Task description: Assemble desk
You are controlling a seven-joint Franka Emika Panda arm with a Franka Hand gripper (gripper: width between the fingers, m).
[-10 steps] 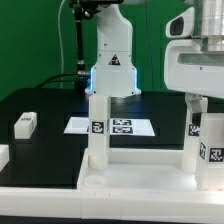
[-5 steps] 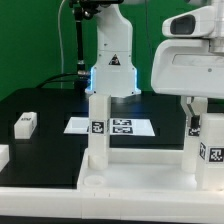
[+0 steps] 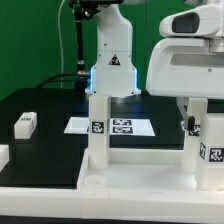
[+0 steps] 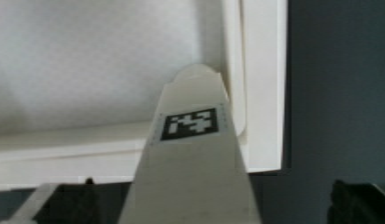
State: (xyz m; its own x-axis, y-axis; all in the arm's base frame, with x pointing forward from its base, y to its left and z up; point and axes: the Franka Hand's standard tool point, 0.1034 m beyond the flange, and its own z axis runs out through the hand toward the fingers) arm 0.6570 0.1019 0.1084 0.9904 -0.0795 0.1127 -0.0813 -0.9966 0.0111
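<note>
1. Closest to the exterior camera lies the white desk top (image 3: 130,188), rim up, with a round socket (image 3: 90,183) at its near corner.
2. Two tagged legs stand upright along its far side: the first leg (image 3: 97,130) towards the exterior view's left, the second leg (image 3: 213,145) at that view's right edge.
3. The claw (image 4: 210,200) hangs over the second leg, spread wide. In the wrist view its dark fingertips (image 4: 56,205) sit either side of the leg, clear of it, gripping nothing.
4. Farther back, a loose leg (image 3: 25,123) lies flat on the black table (image 3: 50,110).
5. The marker board (image 3: 120,126) lies behind the first leg.
6. Farthest are the robot base (image 3: 112,60) and a green wall (image 3: 30,40).
</note>
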